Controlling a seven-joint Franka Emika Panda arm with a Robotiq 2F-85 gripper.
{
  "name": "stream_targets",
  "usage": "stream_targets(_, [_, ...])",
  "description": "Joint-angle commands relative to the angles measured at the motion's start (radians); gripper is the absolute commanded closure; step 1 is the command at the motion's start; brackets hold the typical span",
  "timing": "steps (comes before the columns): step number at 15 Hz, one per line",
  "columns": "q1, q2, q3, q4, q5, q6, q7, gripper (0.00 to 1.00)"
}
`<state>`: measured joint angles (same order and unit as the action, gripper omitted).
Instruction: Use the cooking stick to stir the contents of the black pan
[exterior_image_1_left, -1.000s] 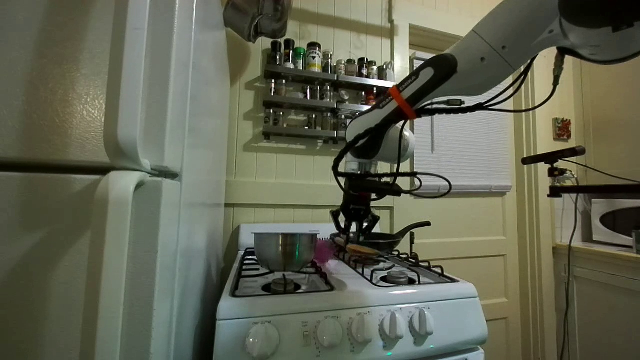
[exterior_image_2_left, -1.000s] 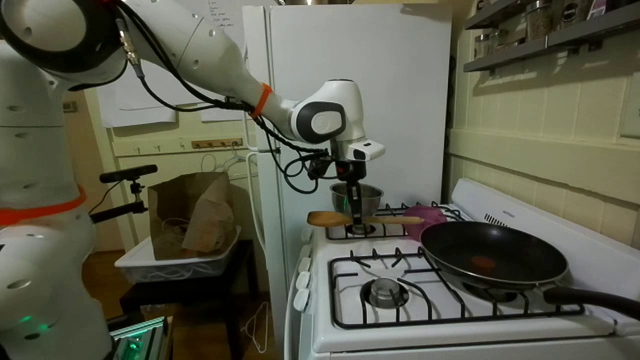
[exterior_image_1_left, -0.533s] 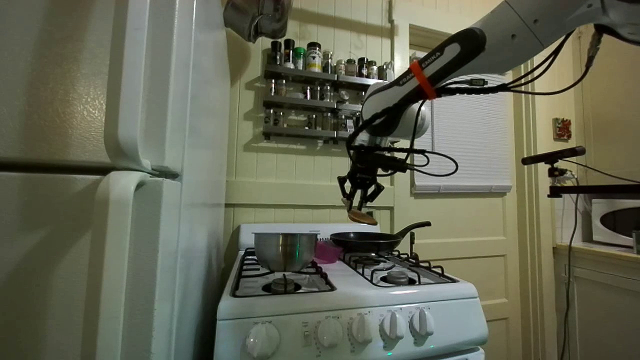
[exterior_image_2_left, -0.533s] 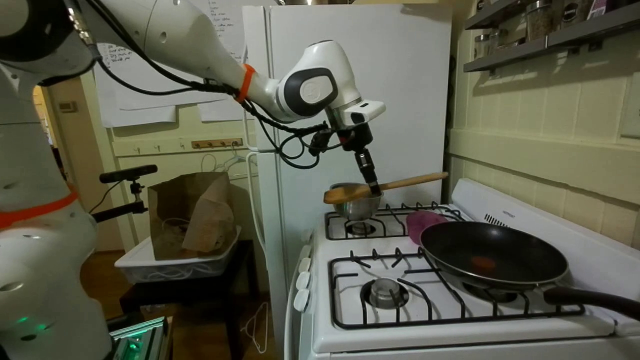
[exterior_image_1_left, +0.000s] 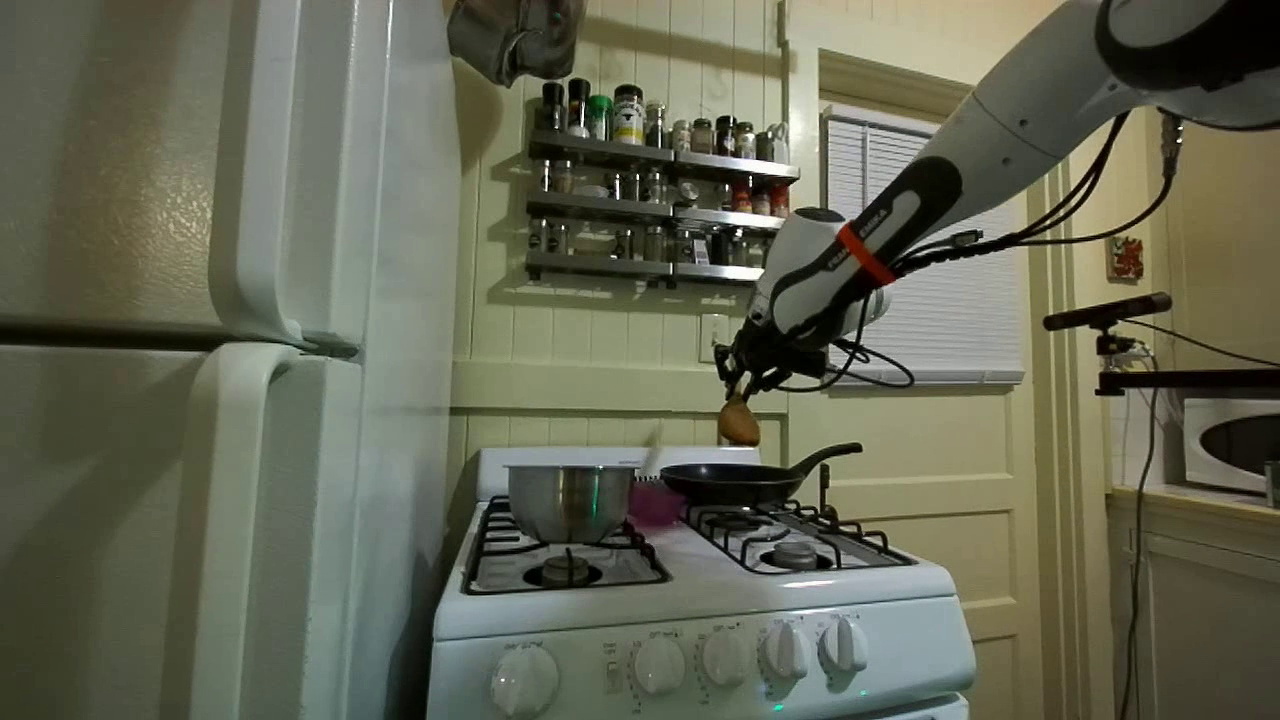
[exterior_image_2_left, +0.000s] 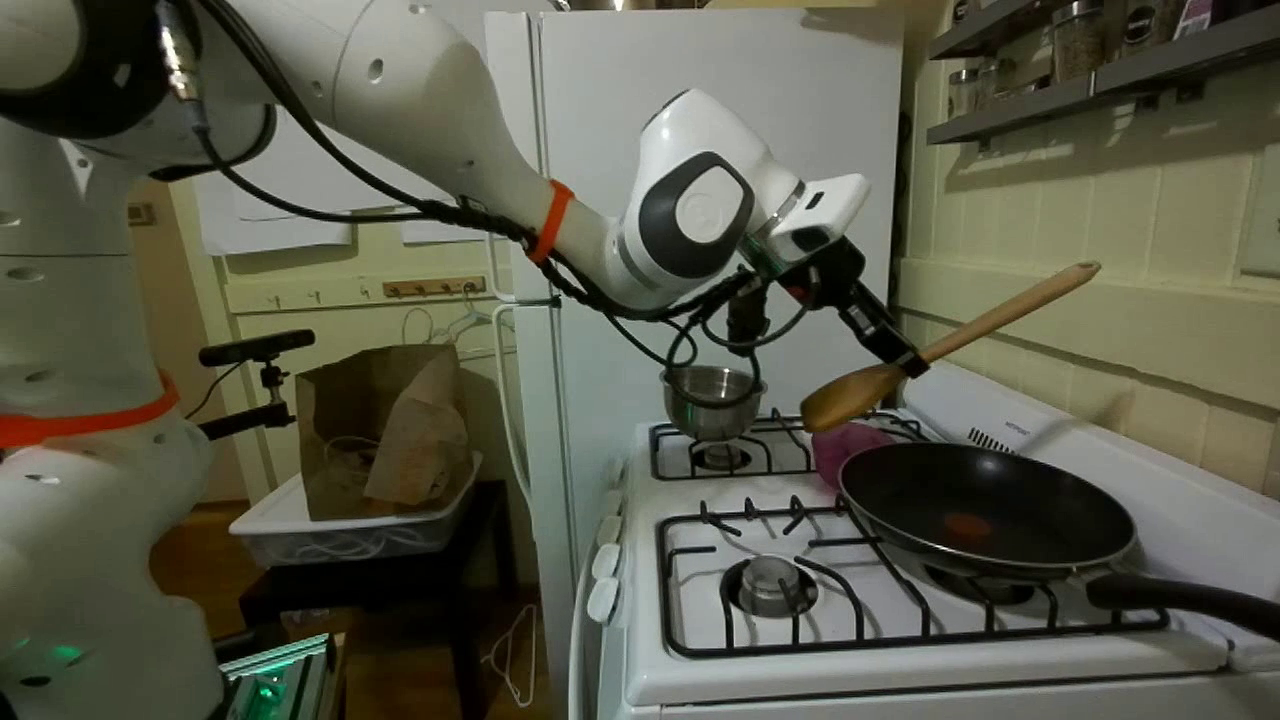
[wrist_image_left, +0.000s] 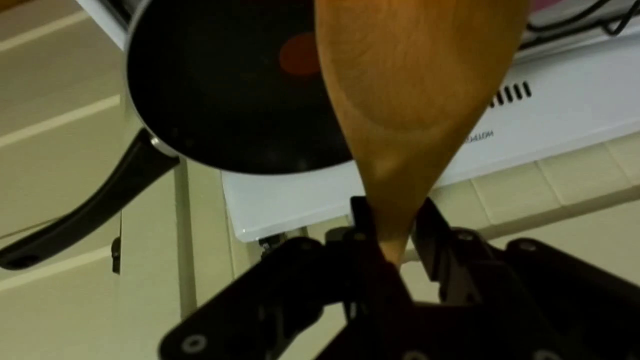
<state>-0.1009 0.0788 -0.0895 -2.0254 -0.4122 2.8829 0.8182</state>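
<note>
Gripped at its neck by the jaws, the spoon (exterior_image_2_left: 855, 394) hangs nearer the pan (exterior_image_2_left: 960, 490) and steeper than a moment ago: in an exterior view, handle toward two o'clock, head clear of the pan's ten. The pan sits on the surface (exterior_image_2_left: 800, 680); stirring looks close, not yet begun.

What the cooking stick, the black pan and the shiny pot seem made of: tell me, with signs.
Cooking stick: wood, with a dull, seemingly bare finish; faint grain shows on its tan blade.
Black pan: probably metal with a dark nonstick coating; a silvery rim edges the smooth interior.
Shiny pot: likely polished stainless steel; its silvery wall shows bright streaks, though aluminium is possible.
</note>
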Motion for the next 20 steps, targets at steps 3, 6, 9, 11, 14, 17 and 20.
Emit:
stream_targets(3, [0.006, 0.103, -0.057, 0.087, -0.156, 0.09, 0.145, 0.74])
stream_targets(6, [0.039, 0.146, -0.108, 0.149, -0.234, 0.07, 0.228, 0.94])
stream_targets(9, [0.134, 0.255, -0.268, 0.301, -0.388, 0.09, 0.457, 0.94])
stream_targets(11, [0.211, 0.341, -0.399, 0.406, -0.469, 0.103, 0.594, 0.94])
stream_targets(14, [0.358, 0.486, -0.613, 0.542, -0.489, 0.09, 0.787, 0.94])
stream_targets(17, [0.353, 0.452, -0.592, 0.483, -0.46, 0.089, 0.764, 0.94])
stream_targets(20, [0.364, 0.479, -0.594, 0.492, -0.459, 0.089, 0.775, 0.74])
